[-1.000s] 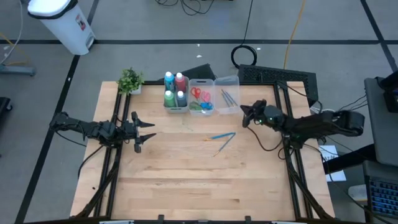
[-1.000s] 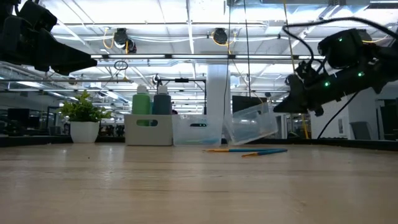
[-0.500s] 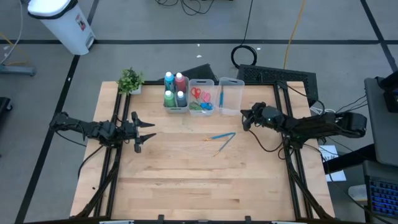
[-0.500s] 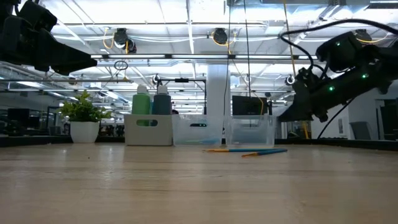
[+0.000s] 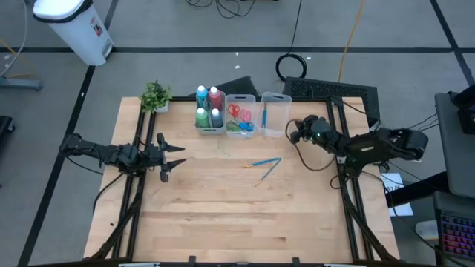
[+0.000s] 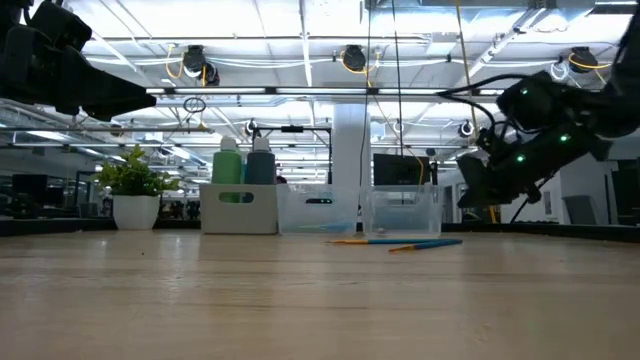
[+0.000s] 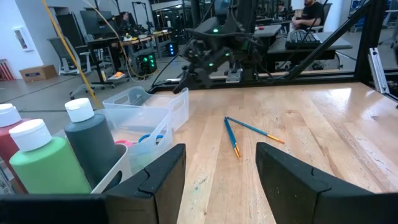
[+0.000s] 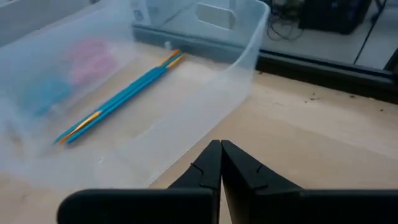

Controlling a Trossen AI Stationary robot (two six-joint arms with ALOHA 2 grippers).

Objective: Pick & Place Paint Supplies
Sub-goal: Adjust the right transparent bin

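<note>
Overhead, the right gripper point(image 5: 294, 133) hung just beside the outer wall of the rightmost clear plastic bin point(image 5: 273, 115), its dark fingers point(image 8: 214, 165) pressed together on nothing. Two thin blue brushes with orange ends point(image 8: 121, 96) lay inside that bin along its floor. Two more loose blue-and-orange brushes point(image 5: 266, 164) rested on the bare wooden table point(image 5: 237, 215) near its middle, crossed at a shallow angle, with wide open wood all round them down to the near edge. The middle clear bin point(image 5: 240, 115) held the small scissors point(image 5: 239, 115) with red, pink and blue handles, and the white-walled bin point(image 5: 210, 111) held the four small paint bottles point(image 5: 208, 106), beside the small green potted plant point(image 5: 155, 96) at the far left corner. The left gripper point(image 5: 172, 156) waited with fingers apart over the table's left side, well away from the bins.
</note>
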